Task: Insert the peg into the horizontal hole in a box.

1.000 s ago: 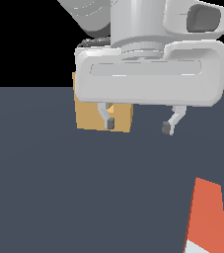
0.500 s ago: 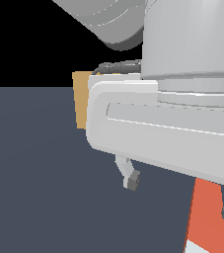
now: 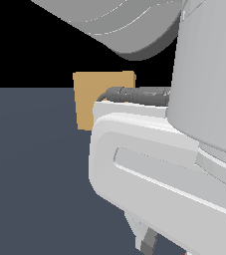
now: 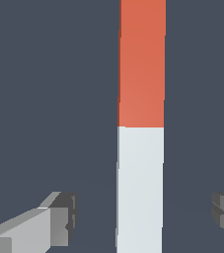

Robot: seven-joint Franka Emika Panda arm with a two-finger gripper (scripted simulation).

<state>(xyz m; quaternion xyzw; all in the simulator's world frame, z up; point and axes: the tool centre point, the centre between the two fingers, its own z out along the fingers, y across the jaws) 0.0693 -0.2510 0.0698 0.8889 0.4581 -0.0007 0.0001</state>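
Between the gripper point(image 4: 142, 217) fingers, wide apart, peg point(image 4: 140, 123) lying untouched

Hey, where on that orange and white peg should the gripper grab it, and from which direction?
Grip the peg across its narrow width on the pale section, coming straight down from above. It lies flat on the floor, and the open gripper already straddles that end, one finger on each long side, with flat parallel faces for the pads.

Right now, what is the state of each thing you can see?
peg: lying flat on the floor, between the open fingers, not gripped.
gripper: open, one finger on each side of the peg's white part.
box: standing, partly hidden by the arm; hole not visible.
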